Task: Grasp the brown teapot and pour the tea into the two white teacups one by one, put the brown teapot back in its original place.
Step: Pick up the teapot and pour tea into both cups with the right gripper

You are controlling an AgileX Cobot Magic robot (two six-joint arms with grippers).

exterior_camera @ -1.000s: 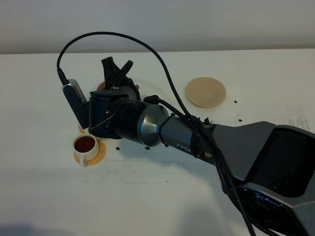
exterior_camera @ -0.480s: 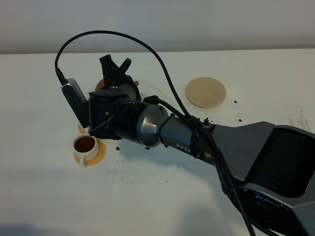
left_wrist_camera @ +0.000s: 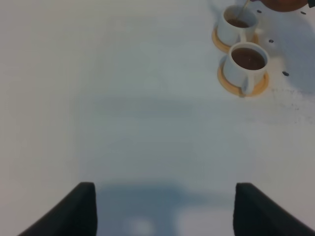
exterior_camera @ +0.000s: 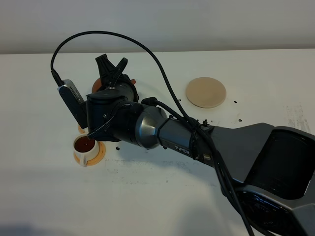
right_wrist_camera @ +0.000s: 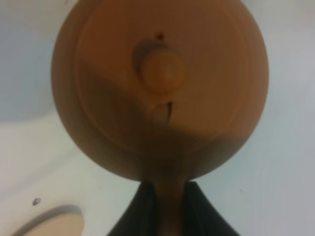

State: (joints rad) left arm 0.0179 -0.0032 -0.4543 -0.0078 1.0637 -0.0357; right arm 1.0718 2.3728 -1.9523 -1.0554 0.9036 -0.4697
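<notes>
Starting far left with the left gripper (left_wrist_camera: 163,189): spread wide, holding nothing, hanging over open surface (left_wrist_camera: 123,98) well apart from the action, presumably parked there to leave room. Moving right to the near cup (left_wrist_camera: 248,61), sitting on an orange saucer (left_wrist_camera: 261,84) and well filled with dark tea, so apparently done. Just beyond it, the far cup (left_wrist_camera: 237,23) on a saucer of its own, taking a thin stream (left_wrist_camera: 244,6) right now, part filled by the look of it. Placed side by side, surely, for pouring one after the other. Just above and beside that far cup, the brown teapot (right_wrist_camera: 160,113), lifted off the surface and evidently tipped, given the stream. Behind the pot, the right gripper (right_wrist_camera: 168,189), pinching the handle (right_wrist_camera: 169,216) tight between its fingers, reaching across from the right because of the cups' spot on the left. Far right, the beige coaster (exterior_camera: 205,92), nothing on it, well apart from pot and gripper, waiting for the return. Judged roughly two thirds through: top up this cup, level the pot, carry it home
</notes>
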